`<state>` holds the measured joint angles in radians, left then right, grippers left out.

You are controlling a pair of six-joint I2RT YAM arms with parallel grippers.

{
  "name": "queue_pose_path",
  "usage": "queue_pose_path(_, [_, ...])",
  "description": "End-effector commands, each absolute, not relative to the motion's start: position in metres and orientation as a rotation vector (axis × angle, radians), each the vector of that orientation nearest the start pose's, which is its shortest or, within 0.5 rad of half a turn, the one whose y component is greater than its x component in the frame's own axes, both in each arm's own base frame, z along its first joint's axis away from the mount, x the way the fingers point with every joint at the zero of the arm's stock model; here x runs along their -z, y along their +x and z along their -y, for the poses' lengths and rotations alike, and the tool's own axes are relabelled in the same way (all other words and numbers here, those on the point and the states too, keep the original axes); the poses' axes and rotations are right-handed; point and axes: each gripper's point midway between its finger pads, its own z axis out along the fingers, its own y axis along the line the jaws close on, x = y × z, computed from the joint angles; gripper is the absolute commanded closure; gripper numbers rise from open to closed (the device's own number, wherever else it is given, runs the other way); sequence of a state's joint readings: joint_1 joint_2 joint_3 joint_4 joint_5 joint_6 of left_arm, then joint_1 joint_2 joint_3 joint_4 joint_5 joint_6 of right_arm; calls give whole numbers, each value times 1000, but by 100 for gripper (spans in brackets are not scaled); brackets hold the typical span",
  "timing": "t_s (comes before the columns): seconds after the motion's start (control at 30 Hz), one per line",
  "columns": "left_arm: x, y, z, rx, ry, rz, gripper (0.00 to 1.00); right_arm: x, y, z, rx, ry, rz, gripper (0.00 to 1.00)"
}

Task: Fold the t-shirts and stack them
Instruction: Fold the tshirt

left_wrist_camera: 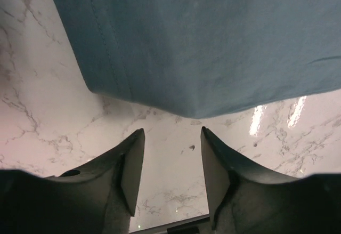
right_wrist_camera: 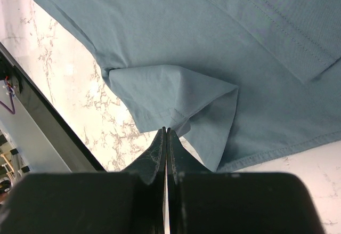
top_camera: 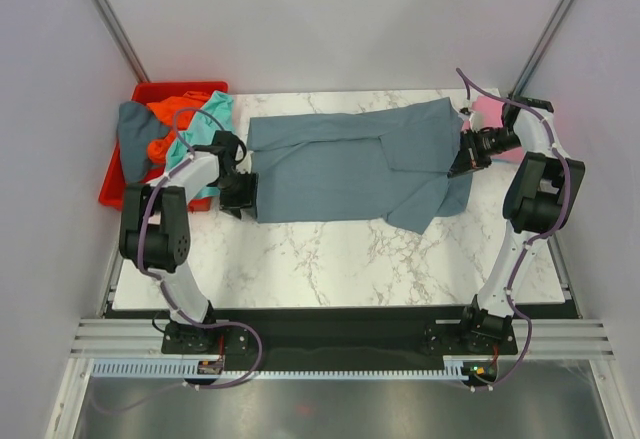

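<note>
Table (top_camera: 330,259): white marble top with grey veins, with both arms reaching over it from their bases at the near edge
Main garment: the blue-grey t-shirt (top_camera: 340,164) lay spread across the middle of the table, its long side running left to right, mostly flat, with loose overlapping flaps at its right end
Left side: the left gripper (top_camera: 240,193) sat low at the shirt's left edge; in the wrist view its fingers (left_wrist_camera: 133,170) stood apart over bare marble, with the stitched hem just beyond the tips and nothing between them
Right side: the right gripper (top_camera: 467,162) was at the shirt's right end; its fingers (right_wrist_camera: 154,156) were pressed flat together, their tips against a small folded-over corner of the cloth
Grip on the right: whether any cloth was pinched between the closed tips could not be told
Bin: a red plastic bin (top_camera: 112,187) stood at the far left corner of the table, just beside the left arm
Bin contents: a teal t-shirt (top_camera: 205,124), an orange t-shirt (top_camera: 165,114) and a dark grey cloth (top_camera: 133,129) were heaped together, the teal one spilling over the rim toward the table
Far right corner: a pink t-shirt (top_camera: 488,111) lay just behind the right gripper, partly hidden by the arm
</note>
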<state>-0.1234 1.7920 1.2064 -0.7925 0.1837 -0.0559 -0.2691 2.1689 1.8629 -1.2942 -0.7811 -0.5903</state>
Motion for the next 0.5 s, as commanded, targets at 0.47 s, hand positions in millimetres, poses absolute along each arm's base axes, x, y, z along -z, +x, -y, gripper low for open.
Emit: queue_pose_path(0.47, [-39, 362, 74, 260, 30, -2845, 66, -117, 403, -6, -1006, -428, -2560, 100])
